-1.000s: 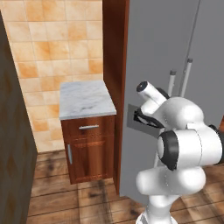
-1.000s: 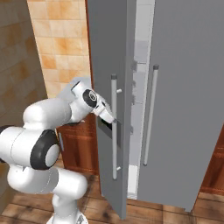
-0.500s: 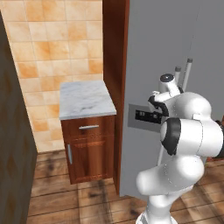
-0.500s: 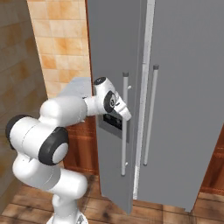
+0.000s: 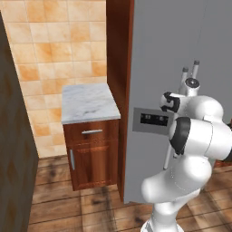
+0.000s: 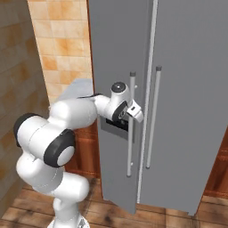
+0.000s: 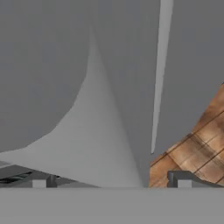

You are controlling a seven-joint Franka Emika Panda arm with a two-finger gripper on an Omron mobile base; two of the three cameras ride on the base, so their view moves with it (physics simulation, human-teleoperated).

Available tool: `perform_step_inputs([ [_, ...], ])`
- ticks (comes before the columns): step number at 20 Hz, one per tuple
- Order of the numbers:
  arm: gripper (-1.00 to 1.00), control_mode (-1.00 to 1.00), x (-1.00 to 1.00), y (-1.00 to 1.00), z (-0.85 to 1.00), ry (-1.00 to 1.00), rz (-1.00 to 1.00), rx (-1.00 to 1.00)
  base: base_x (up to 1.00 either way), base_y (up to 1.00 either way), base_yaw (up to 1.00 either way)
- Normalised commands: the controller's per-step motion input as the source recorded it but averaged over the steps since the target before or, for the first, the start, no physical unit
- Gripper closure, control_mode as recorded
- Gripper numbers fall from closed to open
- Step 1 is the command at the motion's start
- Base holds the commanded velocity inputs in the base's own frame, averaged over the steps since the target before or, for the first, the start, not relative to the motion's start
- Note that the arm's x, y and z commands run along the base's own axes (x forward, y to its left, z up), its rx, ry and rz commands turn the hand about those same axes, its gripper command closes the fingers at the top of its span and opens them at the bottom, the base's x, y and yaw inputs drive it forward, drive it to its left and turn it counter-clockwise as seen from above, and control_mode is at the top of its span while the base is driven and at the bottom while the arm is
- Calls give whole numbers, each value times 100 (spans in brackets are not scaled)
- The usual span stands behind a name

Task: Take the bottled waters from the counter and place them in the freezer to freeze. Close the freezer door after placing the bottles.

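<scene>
My pincer (image 6: 136,112) stands wide open and empty against the bar handle (image 6: 130,124) of the freezer door (image 6: 116,67), pressing it nearly shut, while the marble counter (image 5: 88,102) alongside bears no bottles, presumably stowed inside.

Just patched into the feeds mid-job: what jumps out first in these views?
The tall grey freezer dominates, and the white arm reaches across the freezer door, its open gripper right by the long bar handle, beside the dark dispenser panel. The door looks nearly shut. To the left, the marble counter sits on a reddish-brown cabinet against tan tiles.
</scene>
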Motion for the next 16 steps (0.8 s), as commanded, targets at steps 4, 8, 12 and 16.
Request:
perform_step_inputs([
  [4, -100, -100, 32, -9, 1, 0, 6, 0, 0, 0, 0],
  [8, -100, -100, 35, -5, 1, 0, 5, 0, 0, 0, 0],
  [12, -100, -100, 46, -8, 3, 0, 5, 0, 0, 0, 0],
  [16, -100, -100, 50, -6, 7, 0, 5, 0, 0, 0, 0],
])
